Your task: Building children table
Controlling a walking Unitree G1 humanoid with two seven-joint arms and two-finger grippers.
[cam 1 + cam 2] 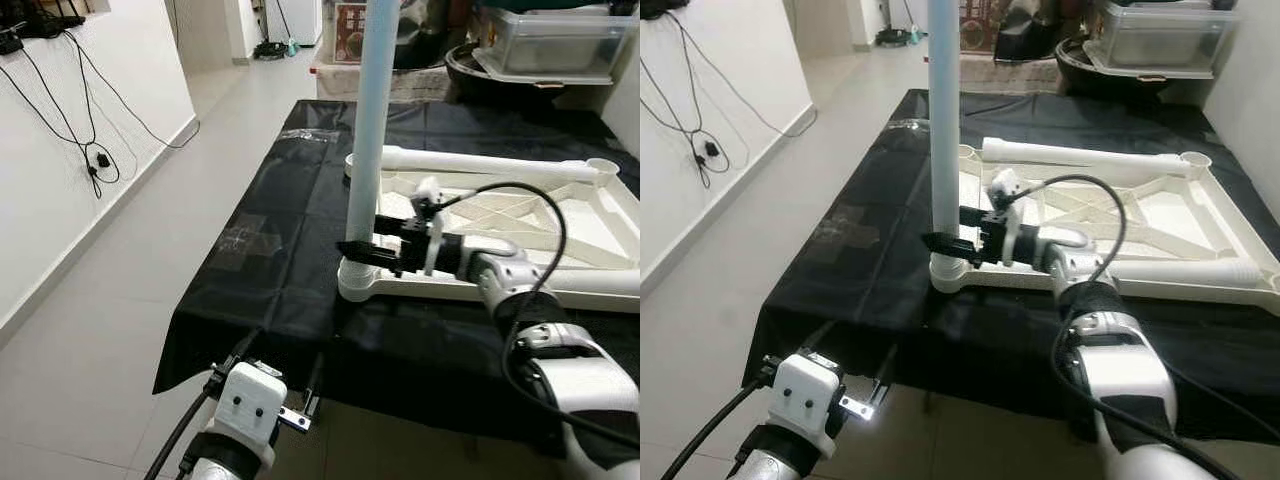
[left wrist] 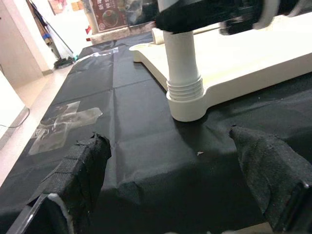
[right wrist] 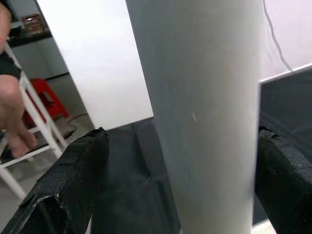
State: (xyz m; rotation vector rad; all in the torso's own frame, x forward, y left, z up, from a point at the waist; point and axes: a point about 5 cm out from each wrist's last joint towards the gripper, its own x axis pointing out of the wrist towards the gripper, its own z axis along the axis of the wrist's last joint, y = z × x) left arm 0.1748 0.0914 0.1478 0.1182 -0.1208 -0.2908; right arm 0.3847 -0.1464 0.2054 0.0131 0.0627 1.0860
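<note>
Table leg [image 1: 372, 120] stands in the upturned top's [image 1: 600, 285] corner socket at 9 o'clock; right pincer [image 1: 362, 252] straddles it wide, left pincer [image 2: 170, 180] wide, idle. A sideways nudge could cross-thread it.

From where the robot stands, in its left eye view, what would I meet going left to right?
White wall with hanging black cables → bare floor → black cloth on the table → upright white table leg → right gripper at the leg → upturned white tabletop.
</note>
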